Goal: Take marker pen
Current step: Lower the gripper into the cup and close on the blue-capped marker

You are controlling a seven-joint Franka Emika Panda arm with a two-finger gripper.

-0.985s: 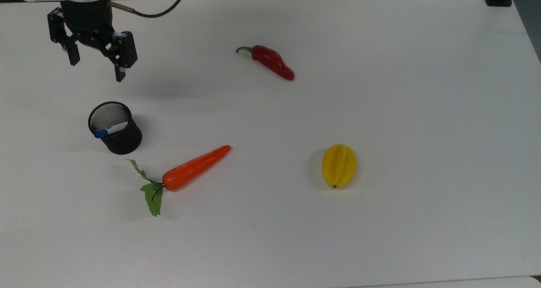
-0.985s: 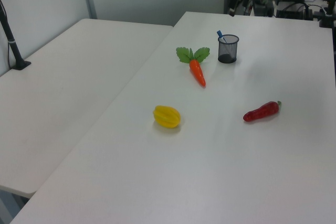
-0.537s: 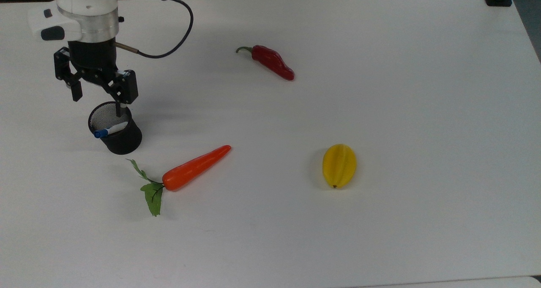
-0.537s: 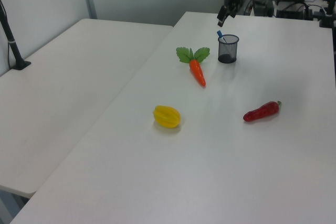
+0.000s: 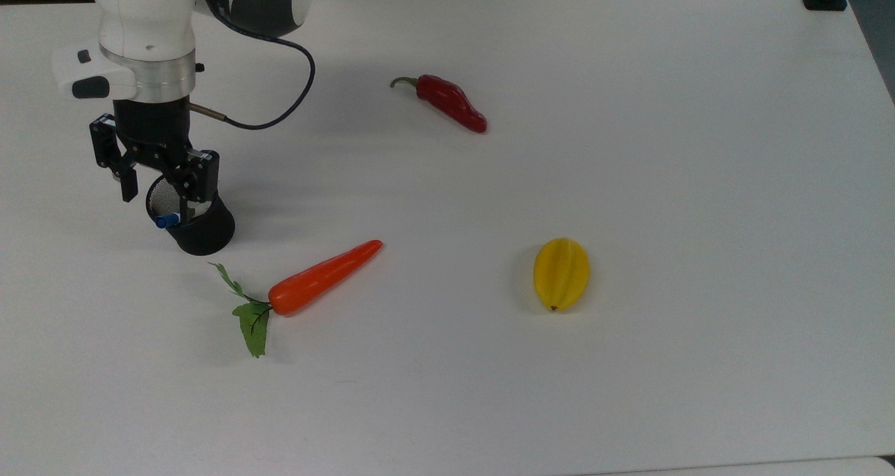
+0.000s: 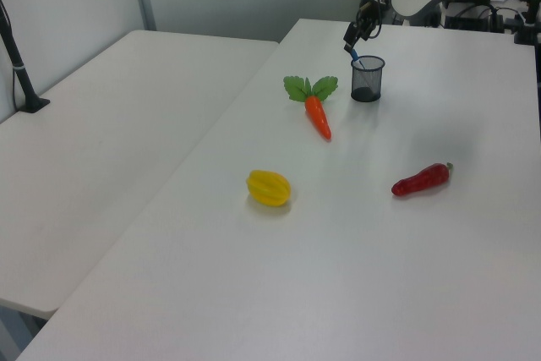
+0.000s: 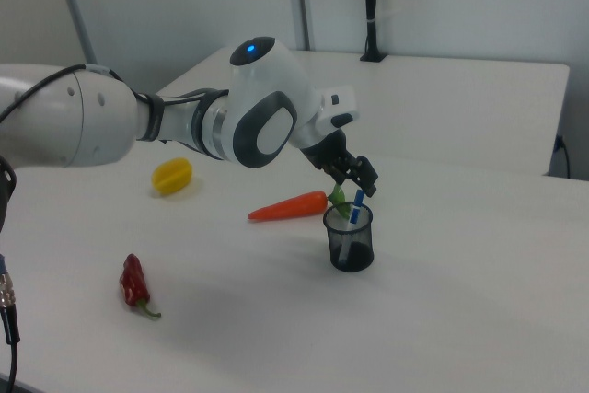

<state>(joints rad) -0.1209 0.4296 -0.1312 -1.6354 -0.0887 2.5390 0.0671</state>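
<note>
The marker pen [image 5: 166, 220] stands tilted in a black mesh cup [image 5: 203, 231] at the top view's left; its blue cap pokes over the rim and the barrel is mostly hidden. In the right view the marker pen [image 7: 357, 202] rises out of the cup [image 7: 350, 240]. My gripper [image 5: 159, 198] hangs open just above the cup's mouth, one finger on each side of the cap and not touching it. The left view shows the gripper [image 6: 356, 36] just above the marker pen [image 6: 355, 57] and the cup [image 6: 367, 82].
An orange carrot [image 5: 325, 277] with green leaves lies close to the cup on the white table [image 5: 629, 147]. A red chilli pepper [image 5: 451, 103] lies farther back and a yellow fruit [image 5: 561, 273] to the top view's right. A cable loops from my wrist.
My gripper has come down and toward the cup, from well behind it to directly over its mouth. It has stayed open. The marker pen and the other objects have not moved.
</note>
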